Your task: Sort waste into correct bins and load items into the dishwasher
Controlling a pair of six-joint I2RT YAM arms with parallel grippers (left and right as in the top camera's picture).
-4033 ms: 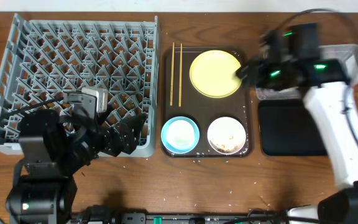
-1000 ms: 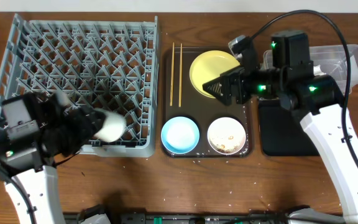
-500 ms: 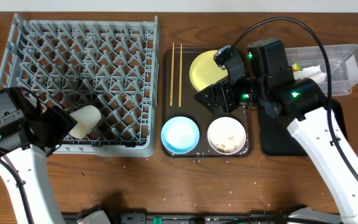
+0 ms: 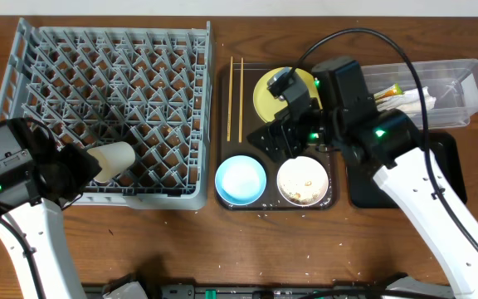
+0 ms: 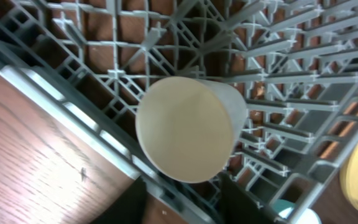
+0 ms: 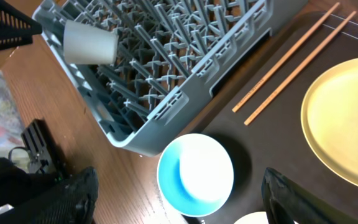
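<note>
Left end effector point(image 5: 182, 185) is seen parted and empty – its dark fingers point(image 5: 122, 202) are held just short of the small white cup point(image 5: 188, 127), and nothing is gripped between them. The cup is laid on its side among the pegs of the grey dish rack point(image 4: 106, 50), close to the rack's front edge and toward its left corner. The rack itself is set at the left rear of the worktop point(image 4: 222, 241).

Right end effector point(image 6: 179, 180) is spread wide and likewise empty, hung above the dark brown serving tray point(image 4: 220, 133). On that tray, the light-blue bowl point(image 4: 240, 179) is placed at the front left corner and the white bowl point(image 4: 303, 180), holding rice-like scraps, at the front right corner. The pale-yellow plate point(image 4: 265, 91) is found at the rear, and two chopsticks point(image 4: 236, 98) are laid side by side along the left edge.

At the worktop's right rear corner the clear tub point(image 4: 463, 91) is seen – a crumpled napkin point(image 4: 413, 98) and a wrapper point(image 4: 391, 90) are contained in it. The black tray point(image 4: 451, 162) is set just in front of it.
</note>
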